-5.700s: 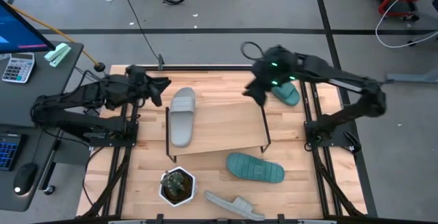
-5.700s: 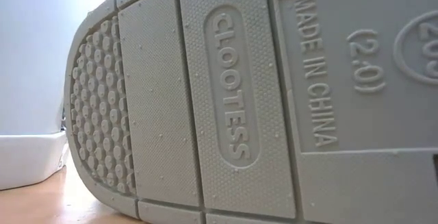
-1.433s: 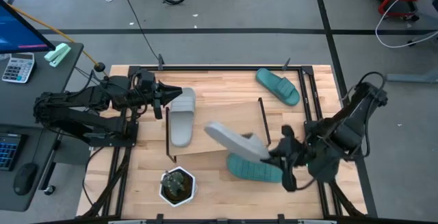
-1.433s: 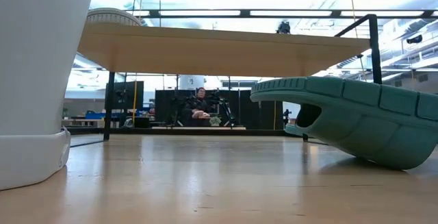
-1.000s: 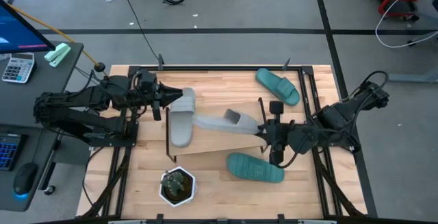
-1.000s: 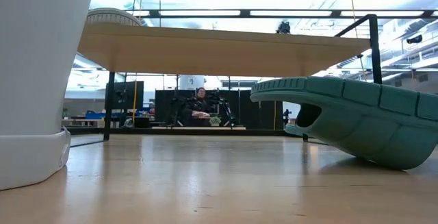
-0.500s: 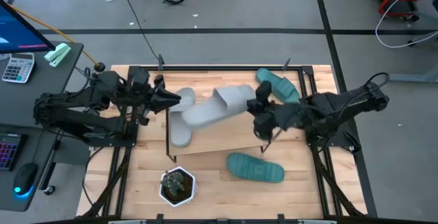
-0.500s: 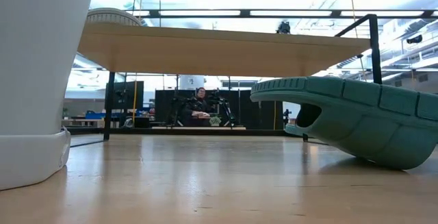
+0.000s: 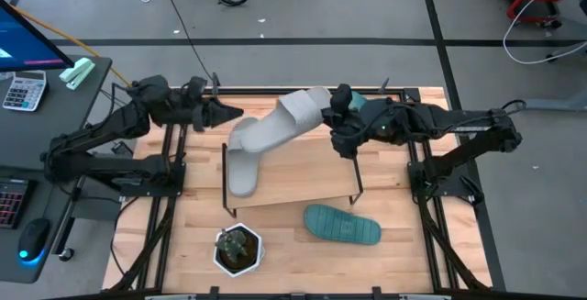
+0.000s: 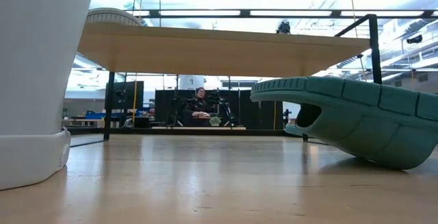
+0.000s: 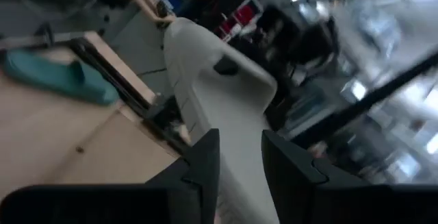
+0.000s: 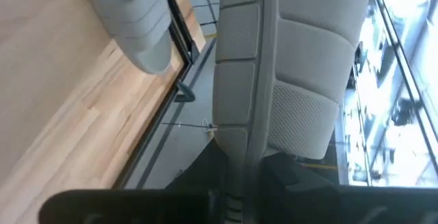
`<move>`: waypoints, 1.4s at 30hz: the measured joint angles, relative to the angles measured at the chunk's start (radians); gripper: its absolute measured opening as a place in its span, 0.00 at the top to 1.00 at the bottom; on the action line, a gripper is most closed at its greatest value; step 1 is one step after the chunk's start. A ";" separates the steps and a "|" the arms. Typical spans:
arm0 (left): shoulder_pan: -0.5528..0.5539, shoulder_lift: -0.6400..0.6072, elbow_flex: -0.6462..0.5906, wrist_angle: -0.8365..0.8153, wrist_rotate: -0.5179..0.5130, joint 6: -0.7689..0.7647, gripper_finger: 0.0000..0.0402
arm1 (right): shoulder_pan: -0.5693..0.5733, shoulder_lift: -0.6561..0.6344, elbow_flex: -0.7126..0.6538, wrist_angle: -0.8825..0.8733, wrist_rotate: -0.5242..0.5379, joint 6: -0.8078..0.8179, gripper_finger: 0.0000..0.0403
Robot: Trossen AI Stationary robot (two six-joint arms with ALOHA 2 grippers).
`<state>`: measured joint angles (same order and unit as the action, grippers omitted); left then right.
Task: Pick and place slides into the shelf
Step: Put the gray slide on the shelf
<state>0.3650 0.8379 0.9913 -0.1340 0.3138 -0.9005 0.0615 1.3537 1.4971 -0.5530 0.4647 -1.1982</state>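
The right gripper (image 9: 336, 127) is closed on one end of a light grey slide (image 9: 280, 121), which is held in the air over the rear edge of the shelf (image 9: 303, 176), its free end reaching toward the left gripper (image 9: 227, 114). In the right wrist view the sole's edge is seen pinched between the dark fingers (image 12: 236, 183).

Half a second ago this slide was carried lower and nearer the middle of the board; it has since been swung toward the back of the table and raised, so that its tip now shows at the upper edge of the low view. The left arm has also risen a little at the table's left side. The left gripper's fingers (image 11: 205, 166) stand slightly apart with the slide's end just ahead of them, nothing gripped. A handover or a two-arm alignment seems to be in preparation.

A second grey slide (image 9: 243, 167) already lies on the shelf's left part. One teal slide (image 9: 341, 225) rests on the tabletop in front of the shelf.
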 joint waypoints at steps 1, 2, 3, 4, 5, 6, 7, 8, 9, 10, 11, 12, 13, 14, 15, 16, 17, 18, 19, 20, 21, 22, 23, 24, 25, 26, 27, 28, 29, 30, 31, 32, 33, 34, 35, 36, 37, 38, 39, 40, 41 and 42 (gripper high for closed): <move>0.016 0.000 0.000 0.012 0.013 -0.070 0.70 | -0.011 0.000 0.000 -0.003 -0.020 -0.019 0.89; 0.030 0.000 0.000 0.024 0.021 -0.145 0.69 | -0.020 0.000 0.000 -0.004 -0.038 -0.036 0.89; 0.040 0.007 0.000 0.032 0.025 -0.214 0.69 | -0.028 0.000 0.000 -0.004 -0.053 -0.053 0.89; 0.046 0.009 0.000 0.037 0.029 -0.270 0.68 | -0.037 0.000 0.000 -0.005 -0.064 -0.068 0.89; 0.048 0.013 0.000 0.037 0.036 -0.308 0.67 | -0.046 0.000 0.000 -0.005 -0.075 -0.078 0.89; 0.049 0.016 0.000 0.031 0.040 -0.337 0.66 | -0.055 0.000 0.000 -0.005 -0.086 -0.081 0.89; 0.048 0.018 0.000 0.028 0.044 -0.362 0.65 | -0.062 0.000 0.000 -0.004 -0.096 -0.081 0.89; 0.046 0.026 0.000 0.034 0.046 -0.388 0.63 | -0.070 0.000 0.000 -0.005 -0.104 -0.082 0.89; 0.040 0.033 0.000 0.038 0.046 -0.415 0.62 | -0.076 0.000 0.000 -0.006 -0.112 -0.082 0.89; 0.032 0.042 0.000 0.036 0.046 -0.439 0.60 | -0.081 0.000 0.000 -0.008 -0.117 -0.084 0.89; 0.026 0.054 0.000 0.035 0.045 -0.461 0.58 | -0.084 0.000 0.000 -0.008 -0.123 -0.088 0.89; 0.019 0.069 0.000 0.033 0.045 -0.486 0.56 | -0.088 0.000 0.000 -0.008 -0.130 -0.096 0.89; 0.010 0.084 0.000 0.030 0.045 -0.512 0.54 | -0.090 0.000 0.000 -0.008 -0.135 -0.109 0.89; 0.000 0.098 0.000 0.032 0.045 -0.536 0.51 | -0.092 0.000 0.000 -0.008 -0.140 -0.124 0.89; -0.008 0.112 0.000 0.034 0.046 -0.561 0.49 | -0.092 0.000 0.000 -0.008 -0.145 -0.140 0.89; -0.014 0.124 0.000 0.031 0.053 -0.586 0.47 | -0.092 0.000 0.000 -0.008 -0.151 -0.149 0.89; -0.018 0.139 0.000 0.033 0.067 -0.603 0.45 | -0.092 0.000 0.000 -0.008 -0.155 -0.156 0.89; -0.023 0.152 0.000 0.033 0.085 -0.614 0.44 | -0.092 0.000 0.000 -0.008 -0.159 -0.159 0.89; -0.026 0.164 0.000 0.031 0.098 -0.631 0.42 | -0.092 -0.002 0.000 -0.008 -0.160 -0.160 0.89; -0.030 0.173 0.000 0.032 0.107 -0.638 0.41 | -0.092 -0.005 0.000 -0.008 -0.161 -0.161 0.89; -0.033 0.180 0.000 0.031 0.109 -0.642 0.39 | -0.092 -0.007 0.000 -0.006 -0.162 -0.161 0.89; -0.034 0.184 0.000 0.031 0.109 -0.650 0.38 | -0.092 -0.010 0.000 -0.001 -0.162 -0.161 0.89; -0.033 0.186 0.000 0.033 0.109 -0.658 0.37 | -0.092 -0.016 0.000 0.002 -0.163 -0.161 0.89; -0.032 0.187 0.000 0.034 0.109 -0.660 0.36 | -0.092 -0.020 0.000 0.003 -0.164 -0.161 0.89; -0.030 0.190 0.000 0.044 0.108 -0.660 0.36 | -0.092 -0.022 0.000 0.005 -0.163 -0.161 0.89; -0.030 0.194 0.000 0.057 0.108 -0.660 0.35 | -0.093 -0.028 0.000 0.005 -0.165 -0.161 0.89; -0.030 0.197 -0.001 0.066 0.108 -0.661 0.35 | -0.093 -0.030 0.000 0.005 -0.164 -0.161 0.89; -0.030 0.198 -0.002 0.087 0.108 -0.661 0.35 | -0.094 -0.031 0.000 0.007 -0.165 -0.161 0.89; -0.030 0.198 -0.002 0.114 0.110 -0.661 0.36 | -0.098 -0.031 0.000 0.011 -0.166 -0.161 0.89; -0.031 0.197 -0.001 0.140 0.116 -0.661 0.36 | -0.102 -0.031 0.000 0.013 -0.166 -0.161 0.89; -0.031 0.196 -0.001 0.157 0.122 -0.661 0.36 | -0.106 -0.031 0.000 0.013 -0.166 -0.161 0.89; -0.031 0.196 0.000 0.166 0.128 -0.660 0.37 | -0.111 -0.031 0.000 0.013 -0.170 -0.161 0.89; -0.031 0.196 0.000 0.169 0.136 -0.660 0.38 | -0.116 -0.030 0.000 0.017 -0.178 -0.161 0.89; -0.032 0.197 -0.001 0.172 0.141 -0.659 0.38 | -0.121 -0.030 0.000 0.023 -0.186 -0.161 0.89; -0.035 0.197 -0.001 0.175 0.145 -0.656 0.39 | -0.125 -0.029 0.000 0.028 -0.190 -0.161 0.89; -0.037 0.196 -0.001 0.178 0.150 -0.642 0.39 | -0.129 -0.028 0.000 0.036 -0.196 -0.161 0.89; -0.040 0.196 0.000 0.179 0.160 -0.631 0.40 | -0.135 -0.027 0.000 0.042 -0.202 -0.160 0.89; -0.044 0.196 0.000 0.179 0.171 -0.620 0.40 | -0.139 -0.027 0.000 0.050 -0.204 -0.160 0.89; -0.048 0.196 0.000 0.179 0.186 -0.609 0.41 | -0.143 -0.027 0.000 0.059 -0.209 -0.161 0.89; -0.053 0.196 -0.001 0.179 0.203 -0.603 0.41 | -0.147 -0.027 0.000 0.068 -0.212 -0.161 0.89; -0.059 0.196 0.000 0.180 0.213 -0.600 0.42 | -0.151 -0.027 0.000 0.077 -0.212 -0.160 0.89; -0.065 0.196 -0.001 0.180 0.215 -0.599 0.42 | -0.154 -0.027 0.000 0.080 -0.213 -0.160 0.89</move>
<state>0.2998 1.0344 0.9907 0.0460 0.5288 -1.4991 -0.0927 1.3262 1.4971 -0.4728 0.2516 -1.3586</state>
